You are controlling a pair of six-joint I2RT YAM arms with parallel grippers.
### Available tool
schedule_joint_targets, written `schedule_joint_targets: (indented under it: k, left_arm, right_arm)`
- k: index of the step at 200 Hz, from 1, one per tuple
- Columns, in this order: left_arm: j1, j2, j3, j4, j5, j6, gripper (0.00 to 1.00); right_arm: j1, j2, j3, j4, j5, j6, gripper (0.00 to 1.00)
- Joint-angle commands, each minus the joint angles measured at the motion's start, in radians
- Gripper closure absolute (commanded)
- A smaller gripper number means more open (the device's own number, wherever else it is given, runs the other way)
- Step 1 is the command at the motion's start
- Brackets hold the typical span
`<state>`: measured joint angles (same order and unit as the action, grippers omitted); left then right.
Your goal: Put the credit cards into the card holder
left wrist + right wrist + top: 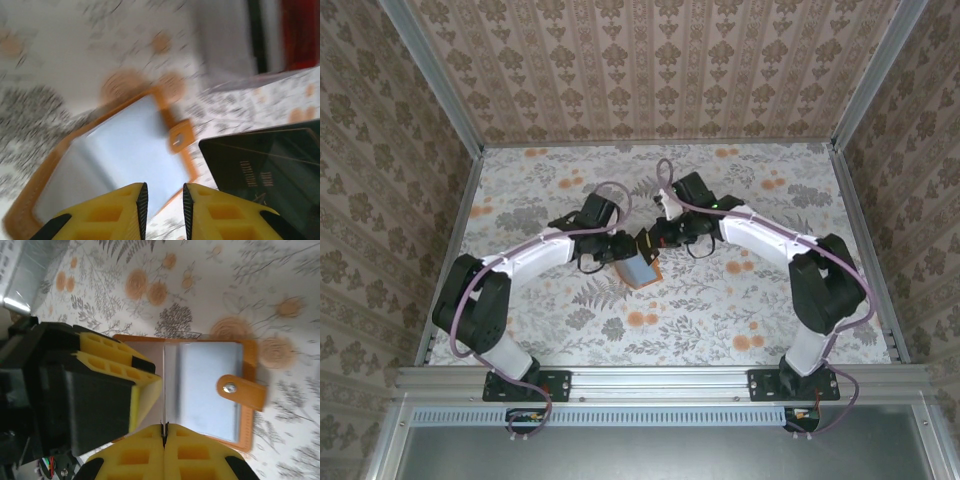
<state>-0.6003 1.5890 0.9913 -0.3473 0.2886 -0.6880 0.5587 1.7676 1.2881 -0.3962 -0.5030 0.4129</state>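
Nearest to me are the yellow fingers of the right gripper (164,430). They are pressed flat together on one thin card (265,175), which from the right wrist looks like only a fine line. From the left wrist it is a dark face with gold lettering. The left gripper (162,202) has its jaws almost together at one short end of the card holder (249,365). They do not pinch it.

The card holder is in the middle of the flowered table (720,320), just under the two grippers. Its orange rim frames a pale grey-blue window.

I think the main danger is the angle. The card stands nearly upright against the holder's flat face, so a straight push may strike the window instead of sliding into a pocket. The holder lies unheld on the table, so a side force could turn it or slide it. The card is thin and may also twist in the right jaws.

The holder's long axis runs from the left gripper outwards, towards the right arm's side. The strap (242,392) with its metal snap sits at that far end and points away from the left gripper. Whether the card's edge touches the holder, I cannot say.
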Motion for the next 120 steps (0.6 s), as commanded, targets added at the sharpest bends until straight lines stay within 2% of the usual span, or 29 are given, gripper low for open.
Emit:
schedule_joint_targets:
  k: [1,57,120]
  left_arm:
    - [0.012,-0.080,-0.040,-0.048,-0.066,-0.021,0.73]
    - [0.051,-0.153,-0.171,-0.044,-0.126,-0.029,0.75]
    - [0.092,-0.136,-0.338,0.064,-0.154,-0.051,0.88]
  right_arm:
    - [0.045,0.050,-0.006,0.058,-0.043,0.050,0.99]
    - [0.096,0.156,0.013,0.095,-0.048,0.078,0.99]
    - [0.098,0.203,0.002,0.122,-0.060,0.090,0.98]
